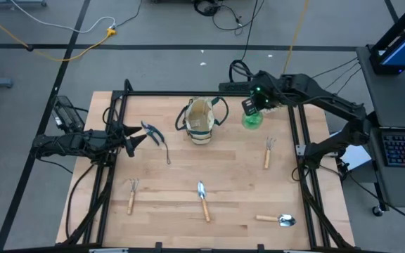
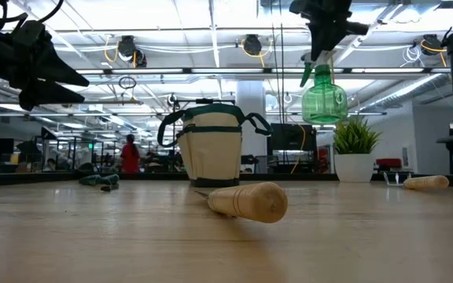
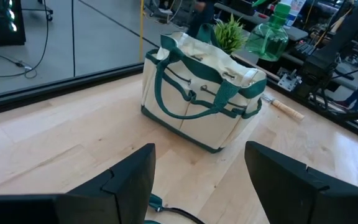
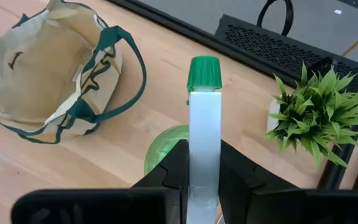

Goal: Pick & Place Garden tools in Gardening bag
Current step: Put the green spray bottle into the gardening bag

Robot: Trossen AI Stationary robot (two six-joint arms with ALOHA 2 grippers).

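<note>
no readable text, labels, brands or numbers on anything

in the right wrist view, spray bottle [image 4: 204,134] base partly hidden, shears [image 3: 166,208] mostly cut off

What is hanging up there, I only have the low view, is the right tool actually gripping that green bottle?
Observer: Yes, the right tool is shut on the spray bottle's white head.
Operator: Is the bag open?
Observer: Yes, the bag gapes, and what shows of its inside is bare.
Operator: And the left tool?
Observer: The left tool is open, pointing at the bag, with pruning shears lying between them.
</note>
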